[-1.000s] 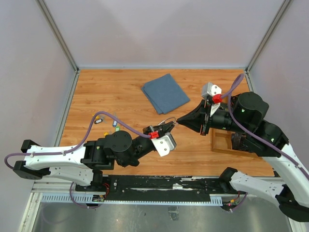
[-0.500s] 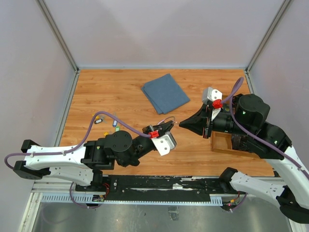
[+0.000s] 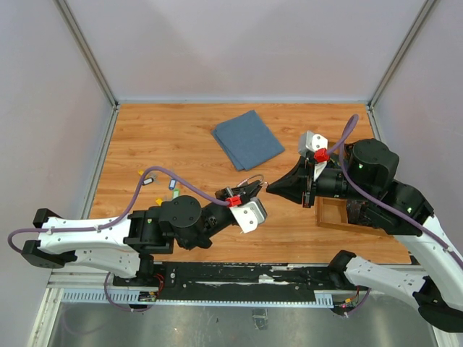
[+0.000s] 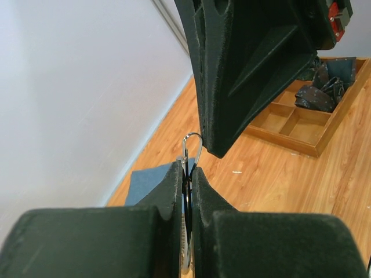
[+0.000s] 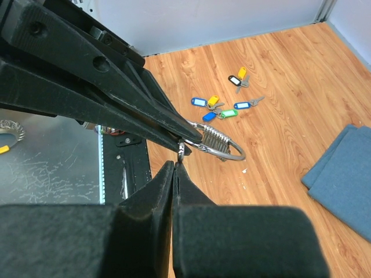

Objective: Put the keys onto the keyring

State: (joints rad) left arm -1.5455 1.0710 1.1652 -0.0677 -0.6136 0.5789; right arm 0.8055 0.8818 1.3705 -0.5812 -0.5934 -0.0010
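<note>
My left gripper (image 3: pixel 255 189) is shut on the keyring (image 3: pixel 250 180), a silver wire ring with a coiled barrel, and holds it above the table. In the left wrist view the ring (image 4: pixel 193 146) stands up from between the closed fingers (image 4: pixel 174 191). My right gripper (image 3: pixel 269 188) is shut, and its tips (image 5: pixel 175 165) pinch the small end loop of the keyring (image 5: pixel 223 145). Several keys with yellow, green, blue and dark tags (image 3: pixel 163 189) lie on the table at the left. They also show in the right wrist view (image 5: pixel 220 107).
A folded blue cloth (image 3: pixel 247 139) lies at the back middle. A wooden compartment tray (image 3: pixel 340 215) sits under the right arm and holds dark items in one section (image 4: pixel 317 92). Grey walls close in the table on three sides.
My right gripper has shifted slightly down and left onto the ring's end. My left gripper has stayed in place with the keyring. The keys on the table have not moved.
</note>
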